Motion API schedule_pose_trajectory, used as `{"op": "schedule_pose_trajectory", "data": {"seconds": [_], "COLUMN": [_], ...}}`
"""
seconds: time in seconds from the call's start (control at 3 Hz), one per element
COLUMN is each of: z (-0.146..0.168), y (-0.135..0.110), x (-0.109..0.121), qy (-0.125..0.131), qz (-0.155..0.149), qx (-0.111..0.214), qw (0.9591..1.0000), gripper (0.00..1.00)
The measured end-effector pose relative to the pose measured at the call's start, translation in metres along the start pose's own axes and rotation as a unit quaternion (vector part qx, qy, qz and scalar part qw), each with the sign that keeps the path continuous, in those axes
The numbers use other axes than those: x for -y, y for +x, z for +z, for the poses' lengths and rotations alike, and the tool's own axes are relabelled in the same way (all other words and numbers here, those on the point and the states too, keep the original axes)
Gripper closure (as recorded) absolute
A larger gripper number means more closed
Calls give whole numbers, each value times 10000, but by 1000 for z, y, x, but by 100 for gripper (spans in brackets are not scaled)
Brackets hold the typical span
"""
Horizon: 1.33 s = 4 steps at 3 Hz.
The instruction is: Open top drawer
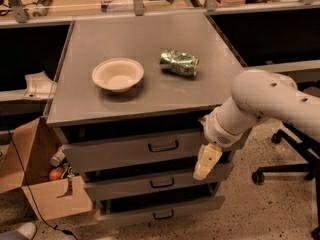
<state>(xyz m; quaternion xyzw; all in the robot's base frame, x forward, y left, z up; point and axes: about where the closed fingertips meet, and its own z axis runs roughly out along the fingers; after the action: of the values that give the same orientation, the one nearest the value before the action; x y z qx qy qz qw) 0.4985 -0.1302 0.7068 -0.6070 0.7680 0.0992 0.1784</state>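
Note:
The top drawer (120,152) is the tallest grey front, just under the cabinet's top, with a dark loop handle (163,146) at its middle and a dark gap above it. Its tray is hidden. My gripper (206,161), cream-coloured and pointing down, hangs from the white arm (265,104) at the right end of the drawer fronts. It sits to the right of the handle and slightly below it, apart from it, overlapping the gap between the top and middle drawers.
A cream bowl (118,74) and a crushed green can (179,63) lie on the cabinet top (150,34). The middle drawer (150,183) and bottom drawer (160,214) sit below. An open cardboard box (40,184) stands at the left, an office chair base (285,169) at the right.

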Motion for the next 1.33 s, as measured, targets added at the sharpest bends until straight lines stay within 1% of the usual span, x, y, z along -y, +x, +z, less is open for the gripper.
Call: {"op": "schedule_pose_trajectory", "data": {"seconds": [0.33, 0.67, 1.0, 1.33], "z": [9, 17, 29, 44], "y": [-2, -3, 3, 15], "x": [13, 22, 17, 6], "qy": [37, 14, -155, -411], "qz": [-76, -118, -26, 144], "qx": [31, 21, 0, -171], "qw": [10000, 9999, 9999, 9989], "gripper": [0, 0, 0, 0]}}
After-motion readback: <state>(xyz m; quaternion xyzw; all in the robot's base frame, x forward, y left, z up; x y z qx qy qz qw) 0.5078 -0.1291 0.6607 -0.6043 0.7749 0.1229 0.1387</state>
